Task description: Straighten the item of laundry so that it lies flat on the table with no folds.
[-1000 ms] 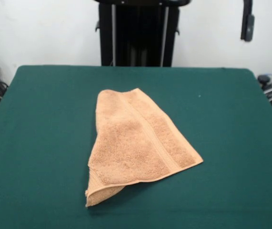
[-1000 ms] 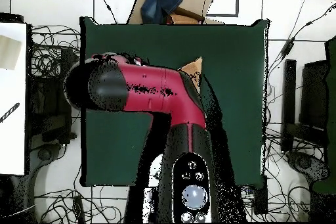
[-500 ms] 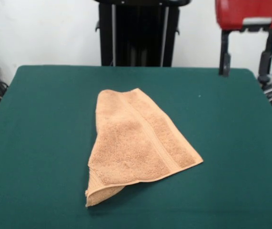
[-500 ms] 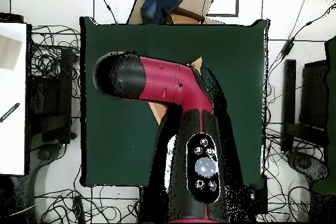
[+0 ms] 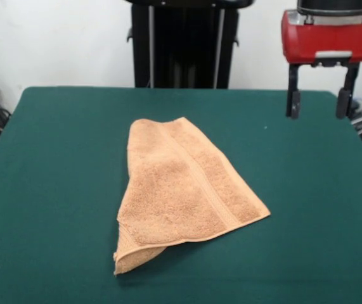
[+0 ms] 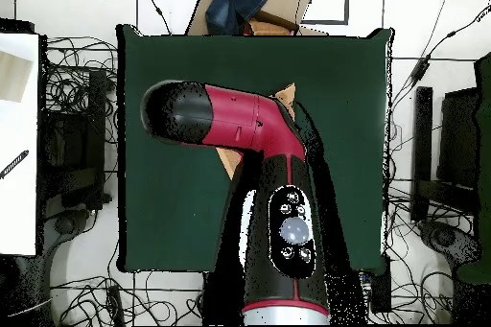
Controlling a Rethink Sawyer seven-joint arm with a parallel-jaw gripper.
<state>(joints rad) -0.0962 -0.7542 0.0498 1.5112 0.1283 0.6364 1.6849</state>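
Towel (image 5: 184, 193) lies folded over itself mid-surface (image 5: 54, 190), while the gripper (image 5: 318, 101) hangs well apart, fingers (image 5: 293, 102) spread and empty.

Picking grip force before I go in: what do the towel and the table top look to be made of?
The towel: peach-orange terry cloth, soft looped pile with a flat woven band and hemmed edge, probably cotton. It lies folded, one corner tucked under. The table top: dark green, matte, felt-like, no shine; likely fabric over a hard board, though that is unseen. The gripper hangs open, apart.

Even, bright light; a soft shadow under the towel (image 5: 184, 187).
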